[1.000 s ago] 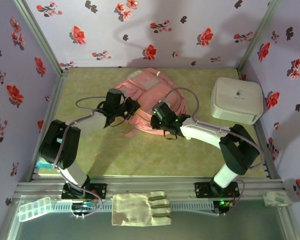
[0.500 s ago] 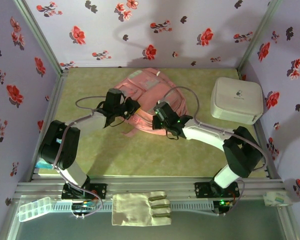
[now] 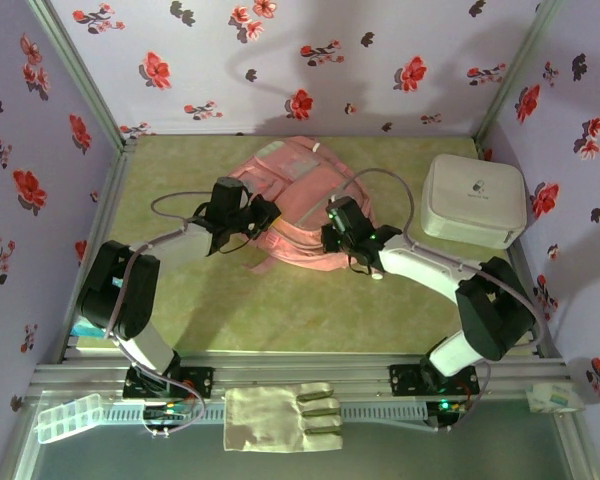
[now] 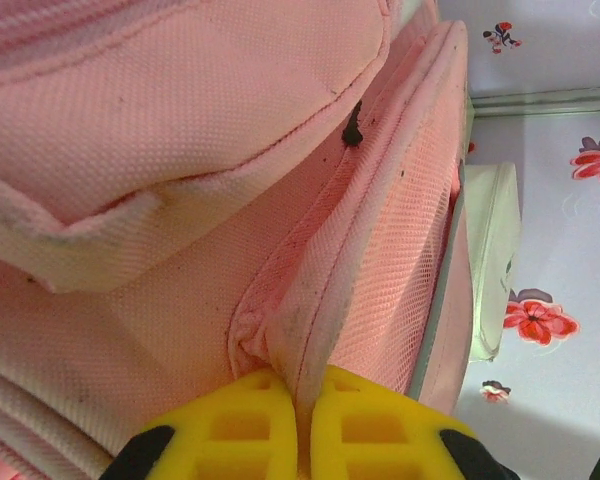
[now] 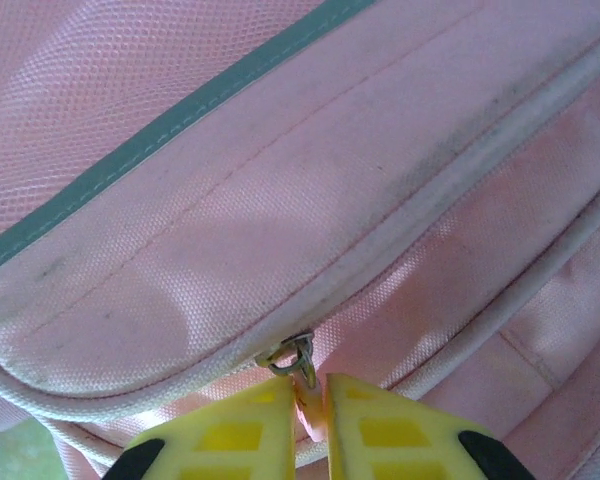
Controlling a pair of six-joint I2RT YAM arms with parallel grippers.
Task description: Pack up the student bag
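The student bag (image 3: 298,180), a soft pink backpack, lies flat on the green table at the middle back. My left gripper (image 3: 264,214) is at the bag's left side. In the left wrist view its yellow fingers (image 4: 240,425) are shut on a raised fold of the bag's pink seam (image 4: 305,330). My right gripper (image 3: 332,234) is at the bag's near right edge. In the right wrist view the right gripper (image 5: 313,392) is part open around the pink zipper pull (image 5: 308,398), just below the metal zipper ring (image 5: 295,355).
A white rounded hard box (image 3: 474,200) stands at the back right, close to the right arm. A pale glove (image 3: 280,416) and a clear plastic case (image 3: 68,417) lie on the front rail. Flowered walls close in three sides.
My right gripper has slid to the right along the bag's near edge, with the zipper pull between its fingers. The left gripper and the bag's fold have stayed in place.
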